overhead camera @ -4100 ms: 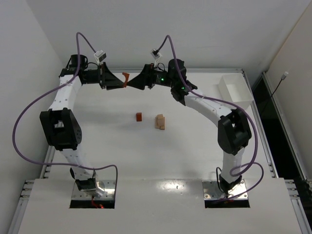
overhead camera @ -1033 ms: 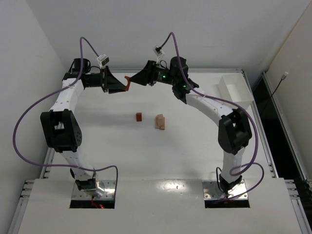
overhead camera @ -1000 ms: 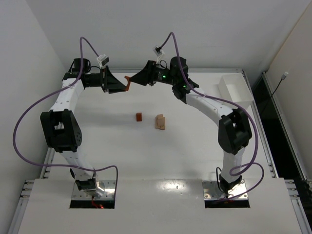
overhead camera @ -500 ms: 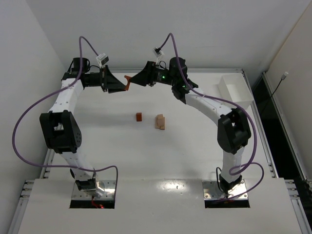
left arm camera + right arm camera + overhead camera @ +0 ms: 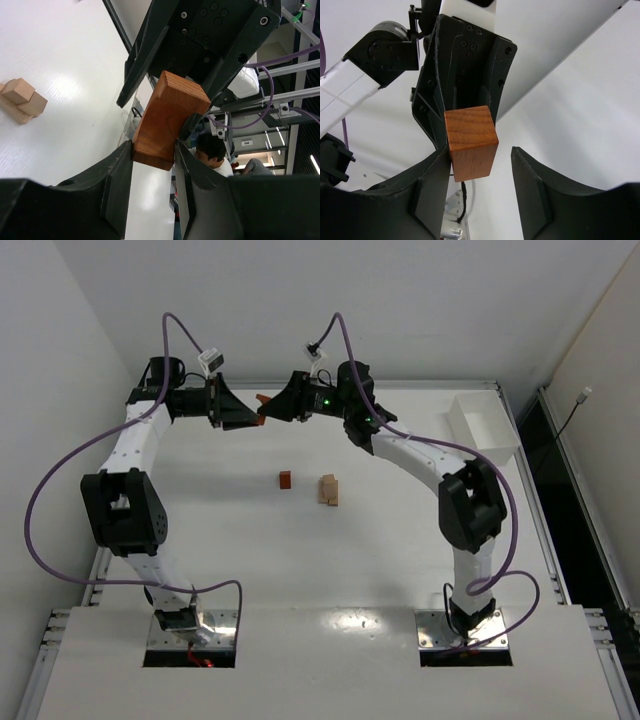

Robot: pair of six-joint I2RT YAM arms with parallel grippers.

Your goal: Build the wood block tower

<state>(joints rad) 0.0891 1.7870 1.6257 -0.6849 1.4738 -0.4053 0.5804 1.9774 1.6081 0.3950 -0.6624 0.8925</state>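
My left gripper [image 5: 256,412] is raised above the table's far side, shut on a reddish-brown block [image 5: 263,400]. In the left wrist view the block [image 5: 167,120] is pinched between the jaws of the left gripper [image 5: 154,150]. My right gripper [image 5: 270,410] faces it from the right, open. In the right wrist view the same block [image 5: 470,140] lies between the right gripper's [image 5: 480,170] jaws, against the left finger [image 5: 432,185], with a gap to the other. A small reddish-brown cube [image 5: 285,479] and a pale tan stack [image 5: 328,489] sit mid-table; the stack also shows in the left wrist view [image 5: 20,100].
A white rectangular tray [image 5: 482,425] stands at the table's far right edge. Purple cables loop over both arms. A wall runs close behind the two grippers.
My right gripper has partly closed, and its open fingers now straddle the block held by the left gripper. The left arm has hardly moved. The blocks on the table are unmoved.
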